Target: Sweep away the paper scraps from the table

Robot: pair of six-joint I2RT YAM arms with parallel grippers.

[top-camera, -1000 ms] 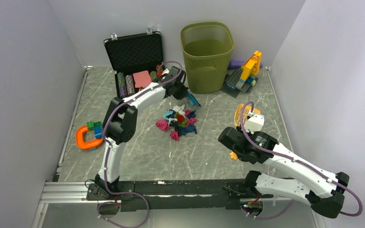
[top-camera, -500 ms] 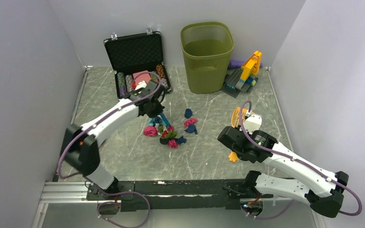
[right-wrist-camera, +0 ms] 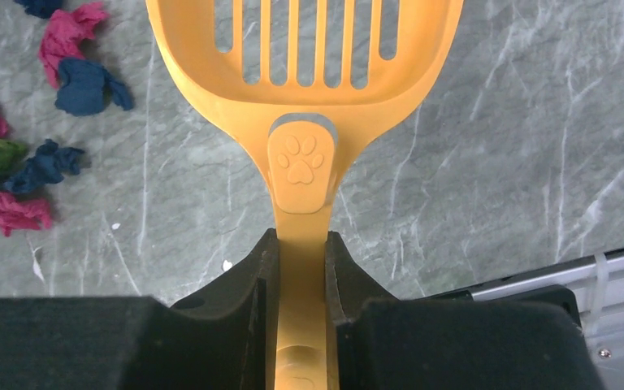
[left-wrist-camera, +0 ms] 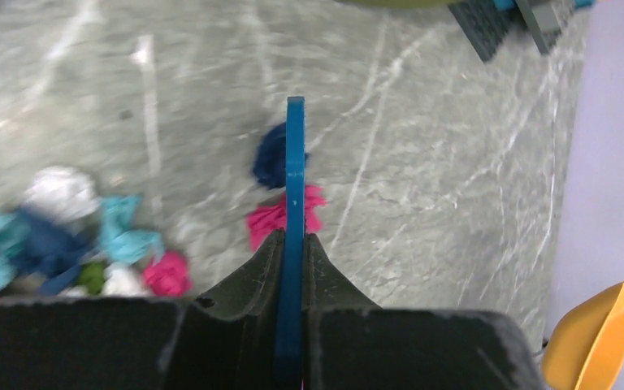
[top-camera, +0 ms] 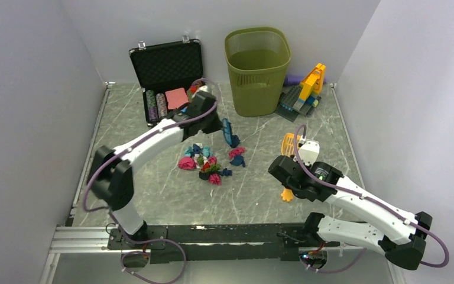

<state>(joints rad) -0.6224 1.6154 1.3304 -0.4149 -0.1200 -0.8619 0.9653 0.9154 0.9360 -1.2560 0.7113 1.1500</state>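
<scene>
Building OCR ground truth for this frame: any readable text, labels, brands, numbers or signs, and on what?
No readable words or numbers in any view.
Sign only: an embossed paw print on the orange scoop handle.
Chips in the case: any markings are too small to read.
Blue blade: no marking visible.

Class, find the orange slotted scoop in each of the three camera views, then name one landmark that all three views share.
Top external: the orange scoop sits right of centre.
Left wrist: only the scoop's edge shows, in the bottom right corner, far right of the blue tool.
Right wrist: the scoop fills the centre, slotted head at the top.
Shared landmark: the pink scrap, seen mid-frame in the left wrist view and top left in the right wrist view.
</scene>
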